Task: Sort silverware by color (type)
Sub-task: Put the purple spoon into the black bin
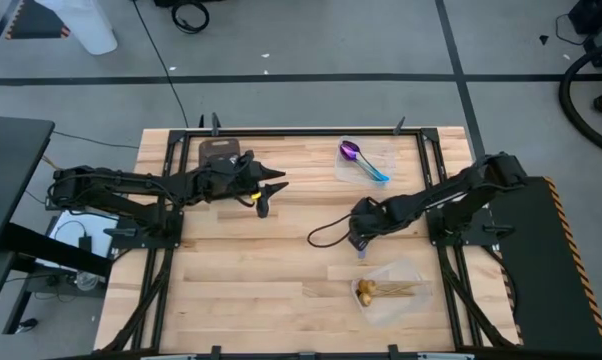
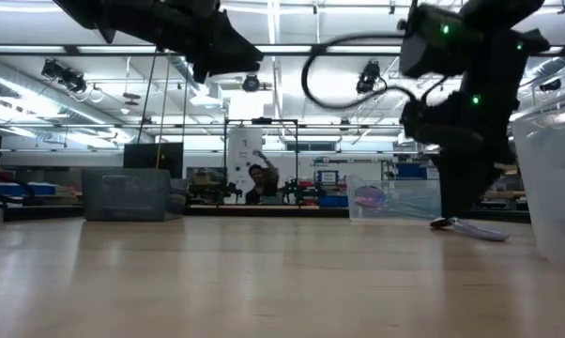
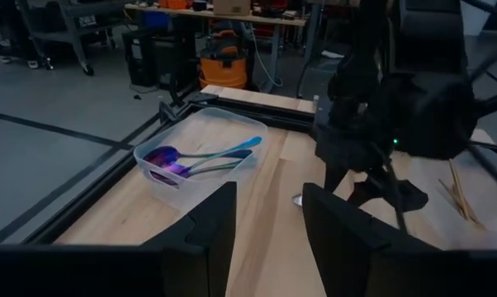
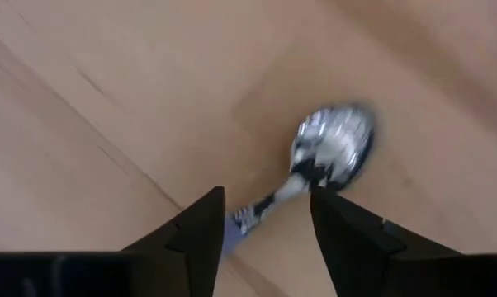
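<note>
In the upper right of the high view a clear container (image 1: 366, 160) sits on the wooden table (image 1: 241, 290) and holds the iridescent purple spoons (image 1: 361, 158) with teal handles; the left wrist view shows the same container (image 3: 201, 157) with those spoons (image 3: 195, 158) lying side by side, bowls toward one end. In the lower right of the high view a second clear container (image 1: 393, 290) holds the gold spoons (image 1: 386, 291), bunched together. The right gripper (image 1: 359, 243) points down at the table between the two containers, right of centre in the high view, with a black cable (image 1: 326, 232) looping off its left side. Its wrist view shows a silver spoon (image 4: 319, 169) lying flat on the wood, its bowl beyond the fingertips and its handle running back into the gap between the two fingers (image 4: 201, 223), which stand spread apart on either side of it, released and not touching it. In the low view the spoon (image 2: 475, 230) lies on the table at the foot of that arm, at the right of the frame. The left gripper (image 1: 268, 192) hangs above the table in the upper middle of the high view, its fingers apart and gripping nothing. A dark grey tray (image 1: 219, 153) lies beside that arm at the table's top edge.
</note>
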Robot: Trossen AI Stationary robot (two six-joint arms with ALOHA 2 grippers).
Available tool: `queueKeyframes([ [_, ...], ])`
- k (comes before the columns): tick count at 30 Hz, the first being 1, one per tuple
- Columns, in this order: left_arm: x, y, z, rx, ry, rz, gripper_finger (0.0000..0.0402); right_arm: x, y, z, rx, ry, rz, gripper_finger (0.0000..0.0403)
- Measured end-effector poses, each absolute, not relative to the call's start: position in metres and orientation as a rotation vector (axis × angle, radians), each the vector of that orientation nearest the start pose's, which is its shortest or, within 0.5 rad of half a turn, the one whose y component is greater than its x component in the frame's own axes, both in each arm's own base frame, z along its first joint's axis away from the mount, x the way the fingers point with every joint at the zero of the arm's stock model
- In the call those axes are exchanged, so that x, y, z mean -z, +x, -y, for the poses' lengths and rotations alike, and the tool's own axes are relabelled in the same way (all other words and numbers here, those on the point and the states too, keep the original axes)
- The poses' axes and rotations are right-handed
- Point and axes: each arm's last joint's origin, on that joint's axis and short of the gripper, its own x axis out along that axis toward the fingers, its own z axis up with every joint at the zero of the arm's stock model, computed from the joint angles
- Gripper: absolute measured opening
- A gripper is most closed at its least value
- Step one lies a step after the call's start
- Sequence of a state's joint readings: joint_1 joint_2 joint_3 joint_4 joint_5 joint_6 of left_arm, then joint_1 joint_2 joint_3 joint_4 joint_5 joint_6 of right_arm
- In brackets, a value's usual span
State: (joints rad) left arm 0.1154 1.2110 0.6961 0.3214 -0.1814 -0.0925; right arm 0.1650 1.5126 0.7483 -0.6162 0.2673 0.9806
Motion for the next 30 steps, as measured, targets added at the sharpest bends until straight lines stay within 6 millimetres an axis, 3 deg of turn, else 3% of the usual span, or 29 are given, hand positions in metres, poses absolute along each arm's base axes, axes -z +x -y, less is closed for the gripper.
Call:
queueKeyframes([
  [6, -0.263, 0.262, -0.035, -0.303, -0.085, -0.187, 0.0148, -0.13, 0.243, -0.036, 0.721, 0.508, -1.242, 0.0189],
  [12, -0.263, 0.262, -0.035, -0.303, -0.085, -0.191, 0.0148, -0.132, 0.242, -0.035, 0.685, 0.501, -1.255, 0.0171],
  [17, -0.258, 0.261, -0.035, -0.304, -0.083, -0.241, 0.0148, -0.134, 0.242, -0.032, 0.653, 0.509, -1.272, 0.0131],
  [25, -0.233, 0.25, -0.037, -0.317, -0.051, -0.524, 0.0148, -0.134, 0.245, -0.033, 0.573, 0.458, -1.263, 0.0045],
  [30, -0.233, 0.25, -0.038, -0.342, -0.131, -0.515, 0.0148, -0.135, 0.25, -0.032, 0.532, 0.435, -1.226, 0.0027],
])
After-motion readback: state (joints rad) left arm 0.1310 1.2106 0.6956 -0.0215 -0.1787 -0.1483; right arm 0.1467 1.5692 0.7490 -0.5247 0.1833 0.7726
